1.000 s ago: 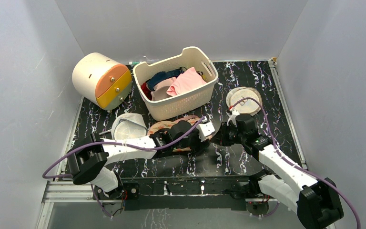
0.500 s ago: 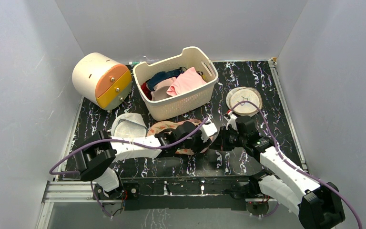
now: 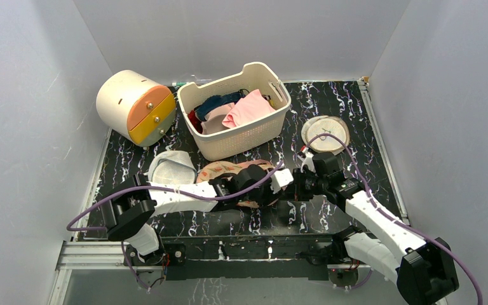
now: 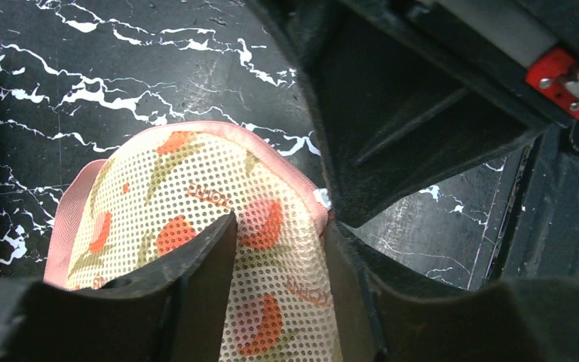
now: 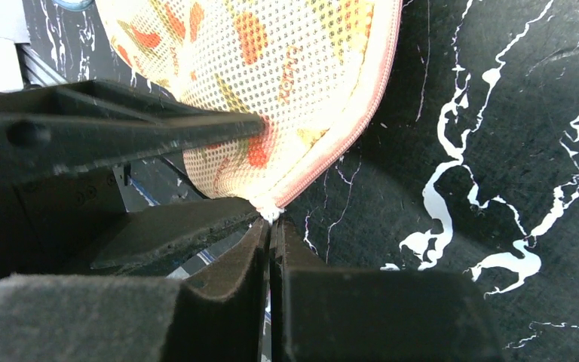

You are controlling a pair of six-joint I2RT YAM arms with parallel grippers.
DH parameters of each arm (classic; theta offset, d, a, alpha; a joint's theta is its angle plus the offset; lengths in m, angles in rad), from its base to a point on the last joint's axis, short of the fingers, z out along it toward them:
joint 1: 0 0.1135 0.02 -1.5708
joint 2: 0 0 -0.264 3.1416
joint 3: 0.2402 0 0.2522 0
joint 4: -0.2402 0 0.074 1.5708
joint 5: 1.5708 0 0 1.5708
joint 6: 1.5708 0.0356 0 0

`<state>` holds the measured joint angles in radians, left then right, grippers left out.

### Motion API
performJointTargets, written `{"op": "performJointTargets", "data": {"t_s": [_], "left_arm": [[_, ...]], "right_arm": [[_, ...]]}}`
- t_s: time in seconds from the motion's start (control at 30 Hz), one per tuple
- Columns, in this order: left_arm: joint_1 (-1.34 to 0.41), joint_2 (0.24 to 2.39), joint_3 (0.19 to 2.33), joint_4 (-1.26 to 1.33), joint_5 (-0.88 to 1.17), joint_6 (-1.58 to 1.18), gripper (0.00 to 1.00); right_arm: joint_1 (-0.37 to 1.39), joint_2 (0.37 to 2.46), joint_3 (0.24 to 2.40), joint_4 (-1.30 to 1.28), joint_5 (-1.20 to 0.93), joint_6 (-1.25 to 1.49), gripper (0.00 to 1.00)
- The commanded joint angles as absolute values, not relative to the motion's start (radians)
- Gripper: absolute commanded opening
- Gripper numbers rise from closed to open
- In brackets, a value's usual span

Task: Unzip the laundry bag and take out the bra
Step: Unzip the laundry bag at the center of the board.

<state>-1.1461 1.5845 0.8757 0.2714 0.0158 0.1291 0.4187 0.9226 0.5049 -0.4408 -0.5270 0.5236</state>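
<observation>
Left hand (image 4: 275, 230) closing on one end of the laundry bag (image 4: 158, 204), mesh between its fingers. Right hand (image 5: 270, 226) clenched on the white zip pull (image 5: 271, 210) at the pink trim (image 4: 68, 226).

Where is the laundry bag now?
Top view: the laundry bag lies midway across the table, just in front of the white basket; the left claw is closing on its right end and the right claw pinches the zip pull.

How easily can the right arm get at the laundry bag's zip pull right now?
Probably yes: the right gripper, shut, meets the white zip pull on the pink edge of the laundry bag, nothing between; the left gripper is closing on that bag.
</observation>
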Motion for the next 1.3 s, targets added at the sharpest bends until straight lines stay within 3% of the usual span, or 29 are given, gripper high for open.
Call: {"op": "performJointTargets", "data": {"t_s": [0.0, 0.3, 0.5, 0.77, 1.0, 1.27], "left_arm": [[-1.175, 1.601, 0.925, 0.243, -0.043, 0.16, 0.36], [-1.175, 1.571, 0.906, 0.264, -0.093, 0.165, 0.11], [-1.175, 1.555, 0.902, 0.264, -0.096, 0.18, 0.0], [-1.177, 1.546, 0.901, 0.264, -0.088, 0.192, 0.0], [-1.18, 1.545, 0.901, 0.268, -0.044, 0.178, 0.0], [-1.187, 1.552, 0.907, 0.263, -0.039, 0.16, 0.0]], "right_arm": [[0.424, 0.928, 0.577, -0.395, -0.558, 0.521, 0.0], [0.424, 0.943, 0.611, -0.478, -0.414, 0.529, 0.0], [0.423, 1.027, 0.656, -0.508, -0.252, 0.557, 0.0], [0.418, 1.096, 0.722, -0.569, -0.046, 0.575, 0.0], [0.406, 1.152, 0.691, -0.4, 0.155, 0.57, 0.0], [0.404, 1.145, 0.612, -0.126, 0.111, 0.455, 0.0]]}}
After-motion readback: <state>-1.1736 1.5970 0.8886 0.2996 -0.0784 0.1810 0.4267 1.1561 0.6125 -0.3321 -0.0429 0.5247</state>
